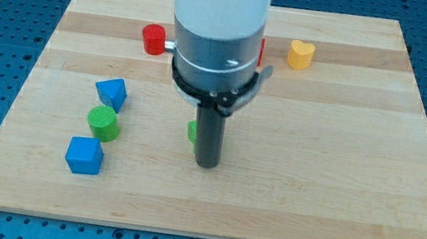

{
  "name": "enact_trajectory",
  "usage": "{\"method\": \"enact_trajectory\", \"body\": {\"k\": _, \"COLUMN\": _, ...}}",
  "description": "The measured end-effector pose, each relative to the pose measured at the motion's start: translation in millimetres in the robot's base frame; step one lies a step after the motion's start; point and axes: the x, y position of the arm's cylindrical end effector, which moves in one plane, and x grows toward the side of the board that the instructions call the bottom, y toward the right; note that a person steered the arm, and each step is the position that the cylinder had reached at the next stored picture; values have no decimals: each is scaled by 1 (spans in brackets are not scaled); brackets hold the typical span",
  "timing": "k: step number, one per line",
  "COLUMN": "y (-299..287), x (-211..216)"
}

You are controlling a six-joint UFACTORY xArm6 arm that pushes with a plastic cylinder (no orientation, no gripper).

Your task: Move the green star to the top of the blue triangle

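Observation:
My tip (205, 164) rests on the board near the middle, a little toward the view's bottom. The green star (193, 131) is almost wholly hidden behind the rod; only a green sliver shows at the rod's left side, touching it. The blue triangle (111, 92) lies at the view's left, well apart from the star. The arm's wide grey body (217, 19) covers the middle of the top row.
A green cylinder (102, 123) sits just below the blue triangle, and a blue cube (84, 155) below that. A red cylinder (153, 39) and a yellow heart (300, 54) show in the top row; a red sliver (261, 51) shows beside the arm.

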Motion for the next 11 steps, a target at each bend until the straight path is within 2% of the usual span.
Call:
{"method": "enact_trajectory", "body": {"k": 2, "y": -3, "x": -72}}
{"method": "enact_trajectory", "body": {"k": 3, "y": -4, "x": -93}}
{"method": "enact_trajectory", "body": {"k": 8, "y": -21, "x": -133}}
{"method": "enact_trajectory", "body": {"k": 11, "y": -52, "x": -128}}
